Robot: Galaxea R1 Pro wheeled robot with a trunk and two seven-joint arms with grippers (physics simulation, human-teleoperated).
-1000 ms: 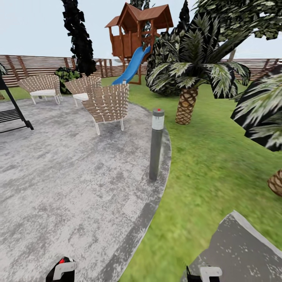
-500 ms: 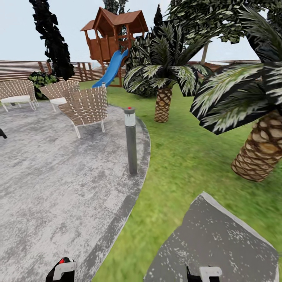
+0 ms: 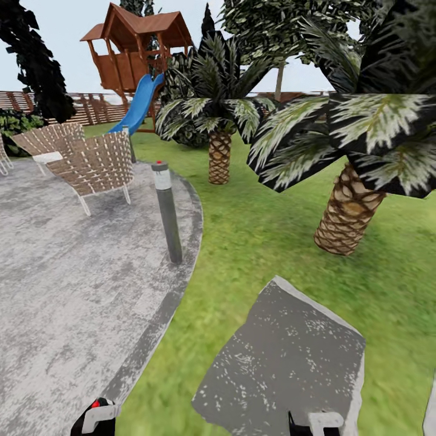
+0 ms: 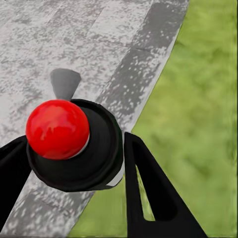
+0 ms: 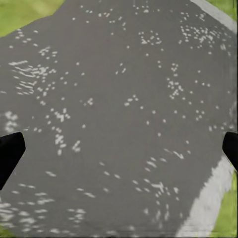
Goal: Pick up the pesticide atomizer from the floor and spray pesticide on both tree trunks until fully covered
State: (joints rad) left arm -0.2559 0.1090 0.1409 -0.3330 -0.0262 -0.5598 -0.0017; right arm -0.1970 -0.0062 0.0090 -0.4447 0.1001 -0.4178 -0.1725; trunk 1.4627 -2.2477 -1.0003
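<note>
The view swings right: the bollard light [image 3: 167,212] and chairs slide left, a second palm [image 3: 348,209] looms. The robot is turning to hunt for the trees. The left gripper [image 4: 74,163] is clenched on the pesticide atomizer [image 4: 72,144], over the floor's [image 3: 60,290] curved edge; the right gripper [image 5: 119,153] hangs released above a stepping stone [image 5: 119,99].

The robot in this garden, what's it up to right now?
It is carrying the pesticide atomizer in its left gripper, the fingers shut on the bottle below its red top. The right gripper is open and empty, hanging over a grey stepping stone. The robot stands where the curved concrete floor meets the grass, facing two scaly palms. A pale straight tree trunk shows far behind them. Nothing is being sprayed yet.
</note>
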